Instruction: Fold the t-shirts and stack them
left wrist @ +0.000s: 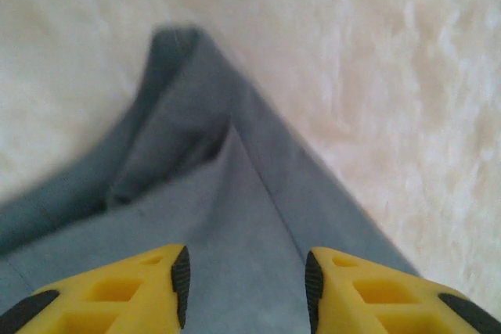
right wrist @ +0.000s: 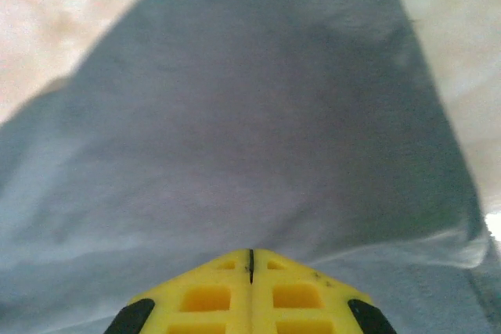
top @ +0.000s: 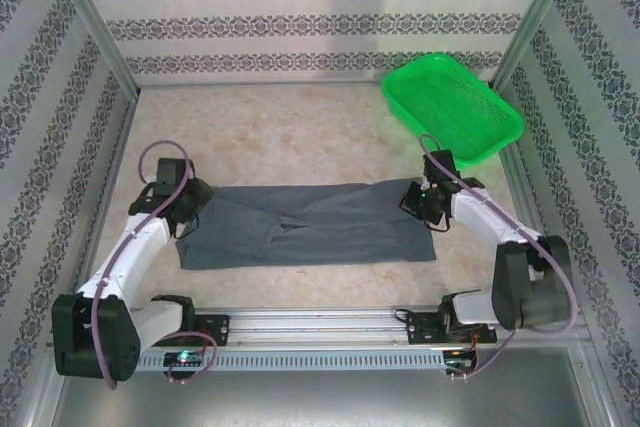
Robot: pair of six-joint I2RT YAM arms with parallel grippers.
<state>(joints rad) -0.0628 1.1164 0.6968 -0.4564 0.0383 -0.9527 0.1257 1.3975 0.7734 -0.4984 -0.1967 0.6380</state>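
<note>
A dark slate-grey t-shirt (top: 310, 227) lies folded into a long band across the middle of the table. My left gripper (top: 190, 209) hovers over its left end. In the left wrist view that gripper (left wrist: 246, 279) stands open, with grey cloth (left wrist: 235, 217) and a fold ridge below the gap and nothing between the fingers. My right gripper (top: 420, 202) is at the band's right end. In the right wrist view its yellow fingers (right wrist: 250, 254) are pressed together, and the cloth (right wrist: 250, 131) spreads away from their tips as a raised sheet.
A green plastic basket (top: 450, 107) sits at the back right, near the right wall. Patterned walls with metal posts close in the table on three sides. Bare marble tabletop (top: 300, 137) lies behind the shirt.
</note>
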